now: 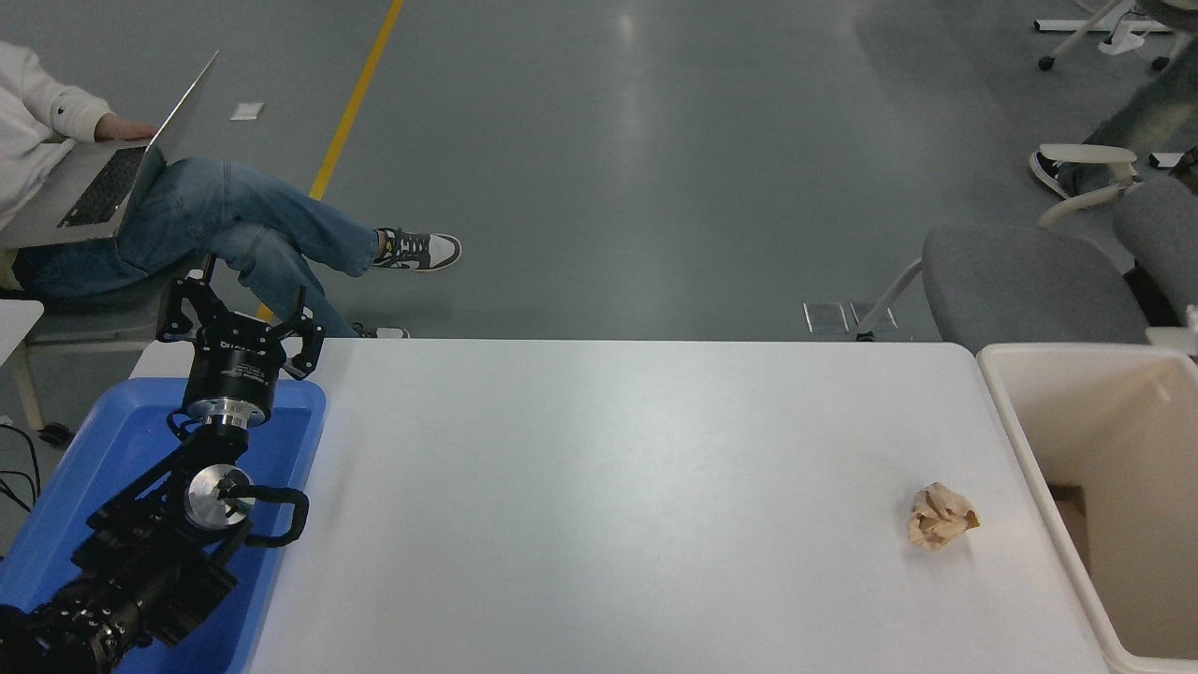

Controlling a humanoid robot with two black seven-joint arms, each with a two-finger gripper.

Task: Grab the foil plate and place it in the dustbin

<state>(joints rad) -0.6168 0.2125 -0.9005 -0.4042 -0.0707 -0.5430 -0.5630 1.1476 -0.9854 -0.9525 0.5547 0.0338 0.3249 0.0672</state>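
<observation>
Smooth matt white table, cream plastic dustbin, crumpled tan paper wad, glossy blue plastic tray

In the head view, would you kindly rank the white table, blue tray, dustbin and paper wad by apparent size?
1. white table
2. blue tray and dustbin: both cut off by the frame, so unranked
3. paper wad
</observation>
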